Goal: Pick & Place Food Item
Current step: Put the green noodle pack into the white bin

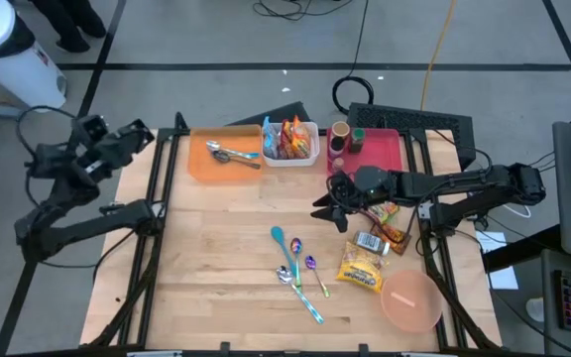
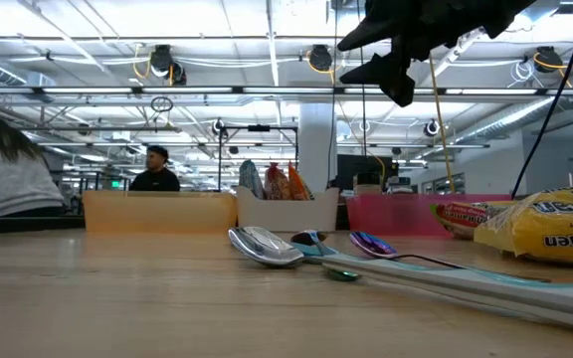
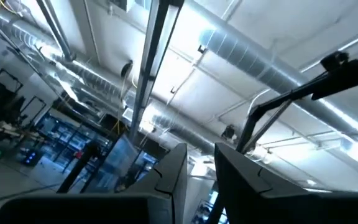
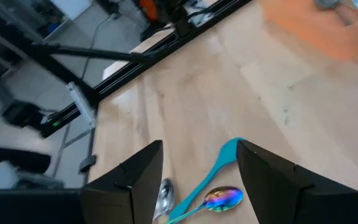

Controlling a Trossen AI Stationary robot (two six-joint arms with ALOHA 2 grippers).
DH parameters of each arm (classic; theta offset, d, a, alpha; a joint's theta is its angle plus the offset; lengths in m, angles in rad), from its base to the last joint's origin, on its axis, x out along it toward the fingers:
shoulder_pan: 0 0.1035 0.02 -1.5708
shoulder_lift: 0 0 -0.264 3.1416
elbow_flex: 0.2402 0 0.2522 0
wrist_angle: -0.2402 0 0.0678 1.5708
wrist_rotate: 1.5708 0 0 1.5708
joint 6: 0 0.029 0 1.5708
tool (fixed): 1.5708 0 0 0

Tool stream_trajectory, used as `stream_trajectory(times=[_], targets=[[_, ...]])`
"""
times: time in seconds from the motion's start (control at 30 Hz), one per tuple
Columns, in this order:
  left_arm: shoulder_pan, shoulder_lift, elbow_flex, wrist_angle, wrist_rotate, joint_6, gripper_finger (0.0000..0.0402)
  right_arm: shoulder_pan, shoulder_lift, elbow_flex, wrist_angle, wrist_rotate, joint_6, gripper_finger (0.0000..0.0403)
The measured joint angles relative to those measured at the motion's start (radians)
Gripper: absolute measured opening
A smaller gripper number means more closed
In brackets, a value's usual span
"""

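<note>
The right gripper (image 1: 327, 206) hangs open and empty above the table's middle — the yellow ramen packet (image 1: 361, 269) lies nearer the front edge, right of the spoons (image 1: 295, 266), while the left arm moves far off.

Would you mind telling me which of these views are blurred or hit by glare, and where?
Low view: the spoons up close are soft, and the ceiling lights glare. Right wrist view: the orange tray is blurred, while the blue spoon is clearer. Left wrist view: it points at the bright ceiling. High view: evenly lit and sharp.
</note>
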Motion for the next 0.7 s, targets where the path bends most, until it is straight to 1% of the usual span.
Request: stream_trajectory(times=[0.07, 0.17, 0.37, 0.53, 0.63, 0.7], targets=[[-0.055, 0.019, 0.000, -0.004, -0.033, 0.049, 0.0088, 0.000, 0.000, 0.000, 0.001, -0.010, 0.002, 0.0196], [-0.135, 0.095, -0.001, -0.027, -0.073, 0.105, 0.0088, 0.000, 0.000, 0.000, 0.010, -0.032, 0.016, 0.0196], [-0.275, 0.342, -0.002, -0.024, -0.125, 0.156, 0.0088, 0.000, 0.000, 0.000, 0.016, -0.033, 0.054, 0.0196], [-0.360, 0.543, -0.004, -0.022, -0.135, 0.088, 0.0088, 0.000, 0.000, 0.000, 0.015, -0.085, 0.047, 0.0196], [-0.414, 0.646, -0.003, 0.010, -0.143, 0.034, 0.0088, 0.000, -0.001, 0.000, 0.015, -0.132, 0.022, 0.0196], [-0.457, 0.719, -0.003, 0.057, -0.172, 0.010, 0.0088, 0.000, -0.002, 0.000, 0.015, -0.171, 0.009, 0.0196]])
